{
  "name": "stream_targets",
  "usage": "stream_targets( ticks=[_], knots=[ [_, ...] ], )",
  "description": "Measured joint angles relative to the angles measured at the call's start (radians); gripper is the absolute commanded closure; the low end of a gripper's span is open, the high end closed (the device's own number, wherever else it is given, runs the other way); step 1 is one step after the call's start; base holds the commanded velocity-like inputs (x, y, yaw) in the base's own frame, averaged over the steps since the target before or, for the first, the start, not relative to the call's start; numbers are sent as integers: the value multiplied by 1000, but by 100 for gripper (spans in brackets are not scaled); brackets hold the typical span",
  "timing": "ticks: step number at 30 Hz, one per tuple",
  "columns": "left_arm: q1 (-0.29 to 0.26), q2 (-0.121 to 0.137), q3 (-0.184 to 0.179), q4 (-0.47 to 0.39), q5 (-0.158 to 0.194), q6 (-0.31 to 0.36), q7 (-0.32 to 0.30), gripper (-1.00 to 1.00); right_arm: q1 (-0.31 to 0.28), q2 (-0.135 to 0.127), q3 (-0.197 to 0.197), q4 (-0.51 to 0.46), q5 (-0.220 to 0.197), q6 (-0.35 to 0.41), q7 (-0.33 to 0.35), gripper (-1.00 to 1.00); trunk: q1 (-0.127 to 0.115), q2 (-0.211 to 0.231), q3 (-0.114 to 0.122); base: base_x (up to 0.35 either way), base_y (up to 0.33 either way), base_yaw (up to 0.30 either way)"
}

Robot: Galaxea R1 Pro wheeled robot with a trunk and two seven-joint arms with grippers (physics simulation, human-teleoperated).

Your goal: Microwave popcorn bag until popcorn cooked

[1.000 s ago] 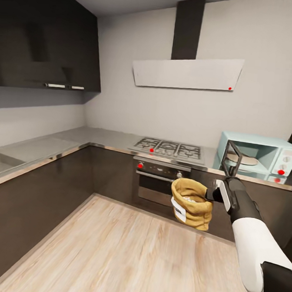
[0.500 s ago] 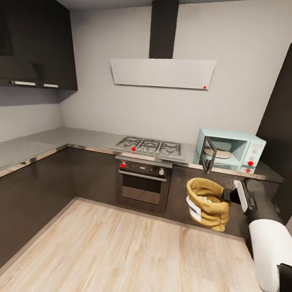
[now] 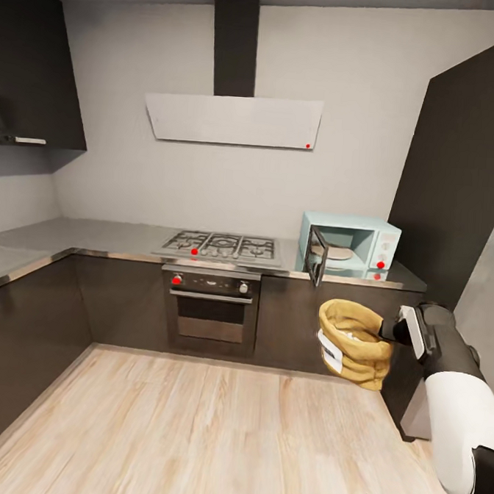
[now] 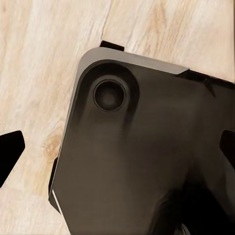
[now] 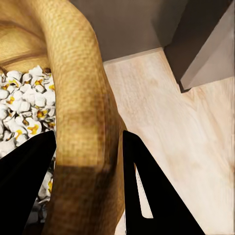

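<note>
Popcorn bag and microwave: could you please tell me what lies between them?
In the head view, the microwave's open door and the countertop edge lie between; the popcorn bag hangs below, in the right end effector.

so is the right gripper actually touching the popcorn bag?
Touching. In the right wrist view the right gripper has one dark finger each side of the popcorn bag rim, pressed against the fabric.

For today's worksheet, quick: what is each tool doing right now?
Left tool: cannot be told; its fingertips are barely visible.
Right tool: closed on the popcorn bag rim.
</note>
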State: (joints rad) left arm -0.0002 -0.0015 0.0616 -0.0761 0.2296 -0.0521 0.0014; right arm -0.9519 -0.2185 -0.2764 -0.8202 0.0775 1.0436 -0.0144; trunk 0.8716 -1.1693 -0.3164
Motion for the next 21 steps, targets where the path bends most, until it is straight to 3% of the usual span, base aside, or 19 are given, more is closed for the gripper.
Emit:
stream_targets(
  ticks=[5,12,21],
  knots=[
    [0,0,0,-1,0,0,0,-100,0,0,0,0,0,0,0,100,0,0,0,0,0,-249],
    [0,-3,-1,-2,-2,0,0,-100,0,5,-3,-3,-6,0,6,100,0,0,0,1,0,-17],
    [0,-1,-3,0,1,0,-1,-100,0,2,-3,-3,0,0,41,100,-1,0,0,294,0,0]
  ],
)
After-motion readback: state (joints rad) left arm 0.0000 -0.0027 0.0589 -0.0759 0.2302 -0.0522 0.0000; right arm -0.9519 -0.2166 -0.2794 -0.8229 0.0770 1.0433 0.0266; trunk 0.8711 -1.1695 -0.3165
